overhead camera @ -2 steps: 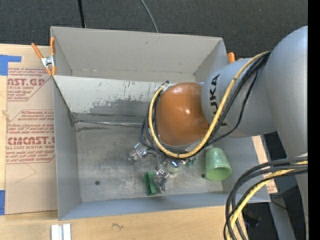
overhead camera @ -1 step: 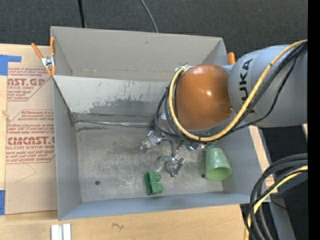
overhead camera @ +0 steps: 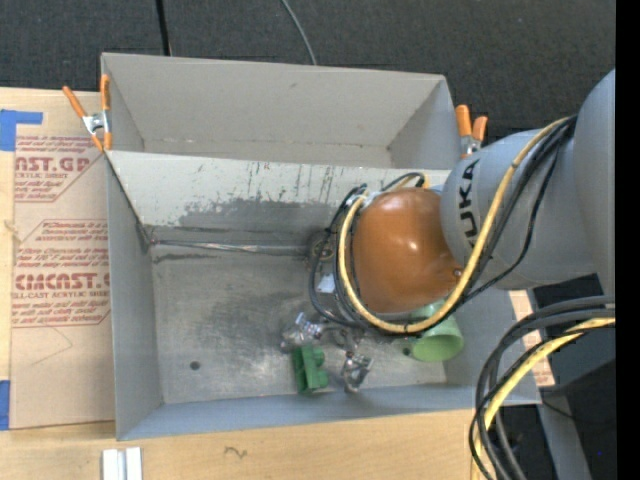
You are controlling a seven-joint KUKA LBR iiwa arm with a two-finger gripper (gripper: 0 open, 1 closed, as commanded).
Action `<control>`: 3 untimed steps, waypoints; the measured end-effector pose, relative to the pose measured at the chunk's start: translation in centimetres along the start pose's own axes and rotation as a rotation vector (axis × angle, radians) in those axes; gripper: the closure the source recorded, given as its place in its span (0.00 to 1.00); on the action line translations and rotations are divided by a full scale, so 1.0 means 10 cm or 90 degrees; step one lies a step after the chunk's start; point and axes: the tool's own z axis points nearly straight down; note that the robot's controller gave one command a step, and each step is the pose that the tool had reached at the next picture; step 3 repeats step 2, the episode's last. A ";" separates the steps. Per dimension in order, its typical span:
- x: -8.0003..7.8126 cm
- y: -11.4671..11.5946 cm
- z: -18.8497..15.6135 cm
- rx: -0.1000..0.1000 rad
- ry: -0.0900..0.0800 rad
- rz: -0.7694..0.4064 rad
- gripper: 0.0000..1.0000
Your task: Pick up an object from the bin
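- Grey metal is what you have under the tool: the bin (overhead camera: 200, 298) has a scuffed, scratched floor, and most of it, everything out to the left of the fingers, lies bare.
- Your gripper (overhead camera: 326, 356) is down near the bin's front wall, hanging below the rounded orange cover (overhead camera: 395, 248) on the wrist, with a yellow-and-black cable (overhead camera: 345, 258) looped round that cover.
- You can see the two metal fingers (overhead camera: 353, 368) standing apart, one tip to the left and a little further back, the other to the right and nearer the front wall.
- A small dark green block (overhead camera: 310, 370) lies on the floor in the gap between those tips, closer to the left one. You cannot tell whether either tip touches it, and nothing shows it clamped or lifted.
- A pale green cup (overhead camera: 440, 343) lies tipped on its side to the right of the fingers, partly tucked under the arm, close to the bin's right wall and apart from the block.
- These two green things are what the bin holds near the fingers, both in the front right part.
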 end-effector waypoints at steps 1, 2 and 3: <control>-0.02 -0.02 -0.02 0.003 -0.004 0.000 1.00; -0.24 0.08 -1.86 0.008 -0.006 -0.049 1.00; -0.24 0.08 -1.86 0.008 -0.006 -0.049 1.00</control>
